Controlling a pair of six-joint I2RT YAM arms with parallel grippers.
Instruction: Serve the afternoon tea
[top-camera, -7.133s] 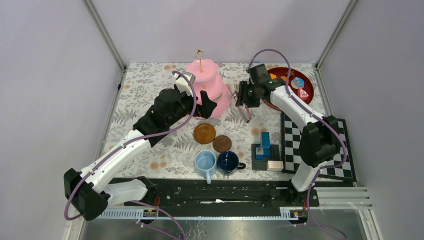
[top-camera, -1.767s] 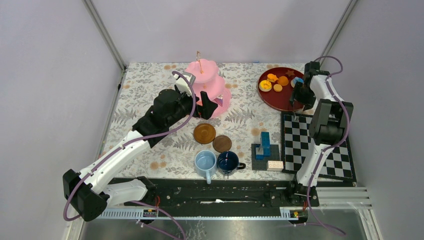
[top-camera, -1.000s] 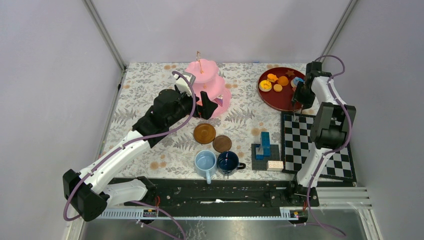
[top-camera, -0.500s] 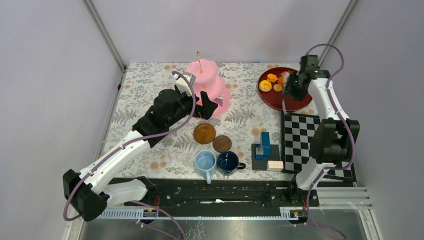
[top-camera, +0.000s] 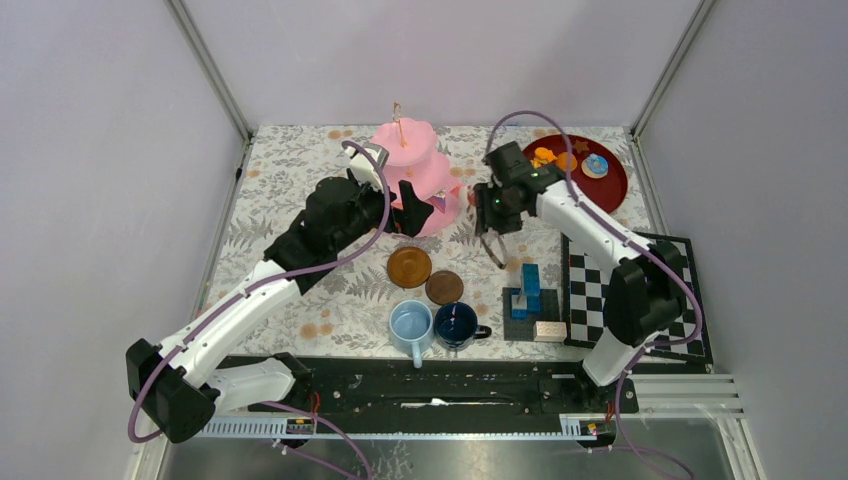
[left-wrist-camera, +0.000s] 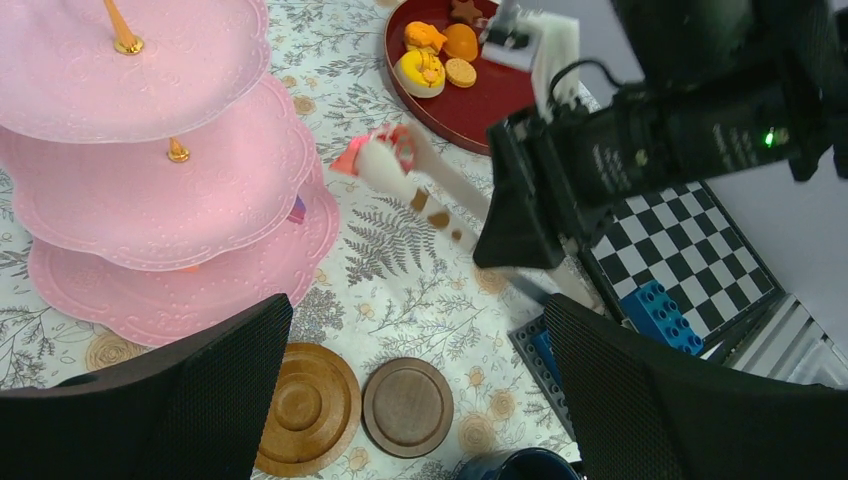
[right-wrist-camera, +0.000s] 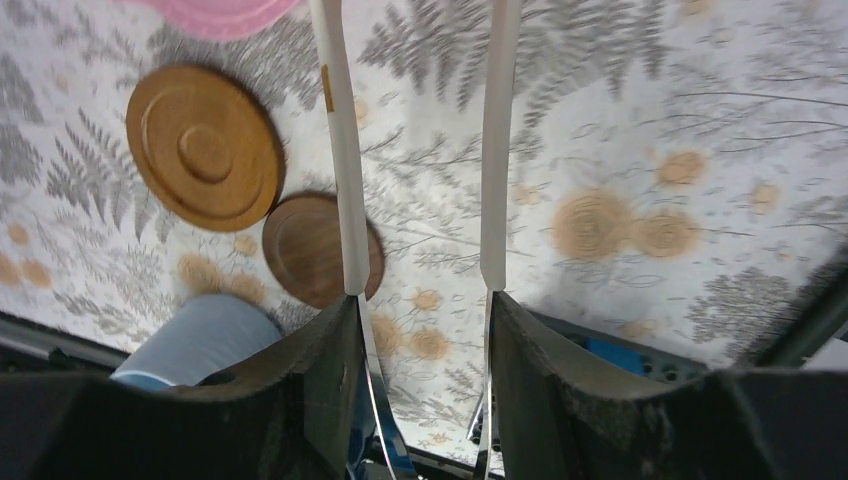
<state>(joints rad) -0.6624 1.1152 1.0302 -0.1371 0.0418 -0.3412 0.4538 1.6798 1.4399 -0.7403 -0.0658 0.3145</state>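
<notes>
the right jaws are closed narrow on a small pink-and-white toy pastry (left-wrist-camera: 365, 158), pinched at the tips of the long white fingers (left-wrist-camera: 440, 195). the pastry hangs above the table (top-camera: 300, 160), just beside the right rim of the pink three-tier stand (top-camera: 418, 165) and apart from it. the left jaws stand wide apart and hold nothing. they hover at the near side of the stand, over the two brown saucers (left-wrist-camera: 300, 405). the saucers lie side by side on the table, the larger, lighter one nearer the stand. in front of them the light-blue mug (top-camera: 411, 325) and the dark-blue mug (top-camera: 456, 325) stand upright, side by side. a small purple piece (left-wrist-camera: 297, 210) sits on the lowest tier, half hidden under the middle one, and i cannot tell what it is. at the far right corner the red tray (top-camera: 612, 188) carries more pastries (left-wrist-camera: 435, 60), with orange and yellow ones bunched at one side. the blue block stack (top-camera: 528, 290) and the chequered board (top-camera: 580, 310) lie to the right of the mugs.
</notes>
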